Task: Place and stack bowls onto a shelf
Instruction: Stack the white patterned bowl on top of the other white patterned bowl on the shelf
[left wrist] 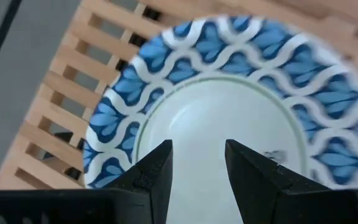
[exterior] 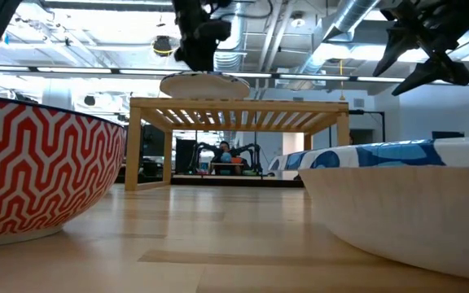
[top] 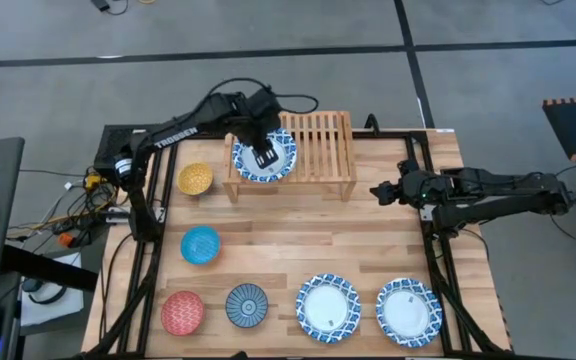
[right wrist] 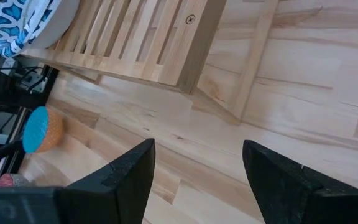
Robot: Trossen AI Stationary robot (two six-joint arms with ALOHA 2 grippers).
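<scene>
A wide white bowl with a blue patterned rim (top: 264, 160) (left wrist: 229, 106) sits on the slatted top of the light-wood shelf (top: 320, 145) (exterior: 234, 104), at its left end. My left gripper (top: 265, 153) (left wrist: 197, 146) hangs open just above the bowl's inside, with nothing between its fingers. My right gripper (top: 378, 190) (right wrist: 197, 144) waits open in the air at the table's right side, right of the shelf. On the table stand the yellow bowl (top: 195, 179), the light blue bowl (top: 201, 244), the red bowl (top: 182, 311), the dark blue bowl (top: 246, 305) and two more white bowls (top: 328, 307) (top: 408, 311).
The shelf's middle and right slats (top: 330, 140) are bare. The small bowls stand in a column along the table's left side and the near edge. The plank between the shelf and the near row (top: 328, 235) holds nothing. A black frame (top: 436, 200) runs along the table's edges.
</scene>
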